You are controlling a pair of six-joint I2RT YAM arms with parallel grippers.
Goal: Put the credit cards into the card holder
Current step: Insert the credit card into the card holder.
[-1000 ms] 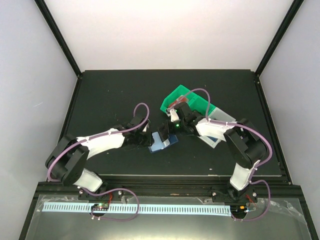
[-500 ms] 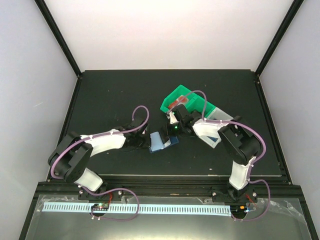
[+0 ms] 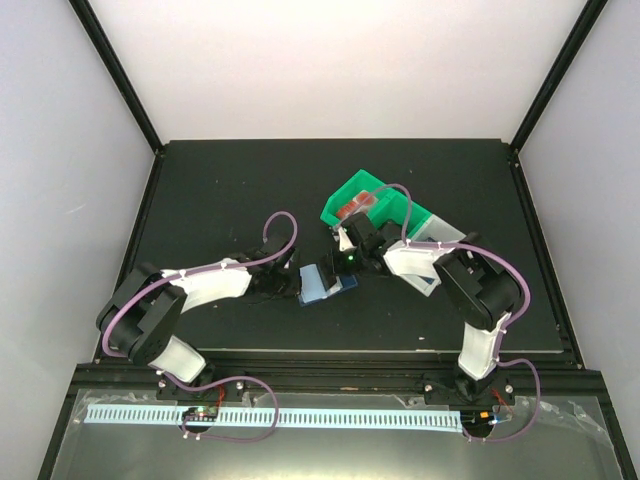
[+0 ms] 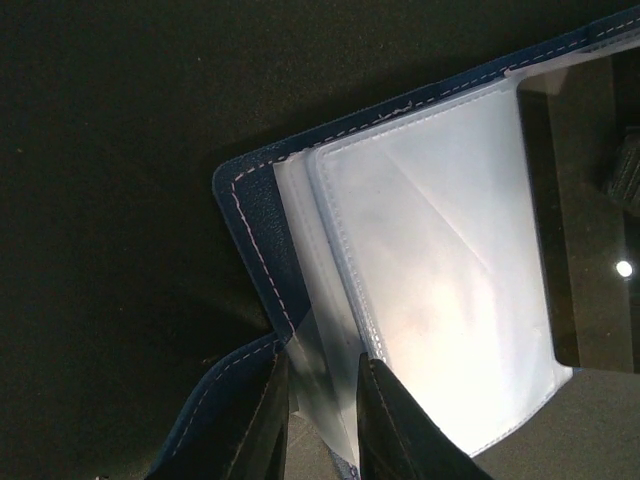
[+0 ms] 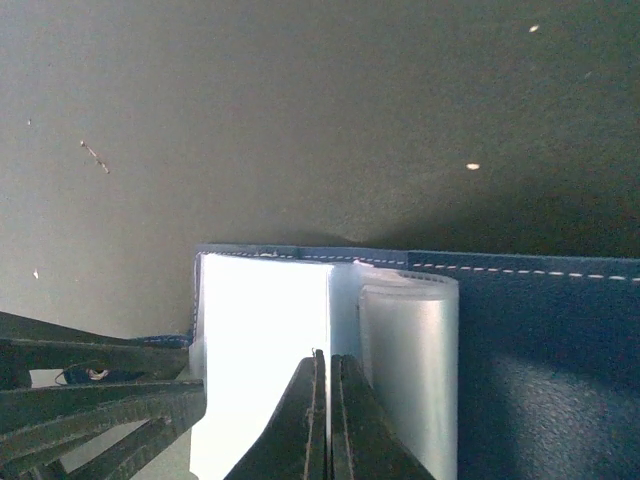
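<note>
Left wrist: left gripper [image 4: 322,362] jaws pinch card holder [image 4: 255,215] sleeve [image 4: 440,290] edge beside cover.

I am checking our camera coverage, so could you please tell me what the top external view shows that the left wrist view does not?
Only the top external view shows the green and white tray with a reddish card in it, and the pale back wall. Only the left wrist view shows the white stitching on the card holder and the left gripper closed on the clear sleeves. Both show the holder open on the black table.
</note>
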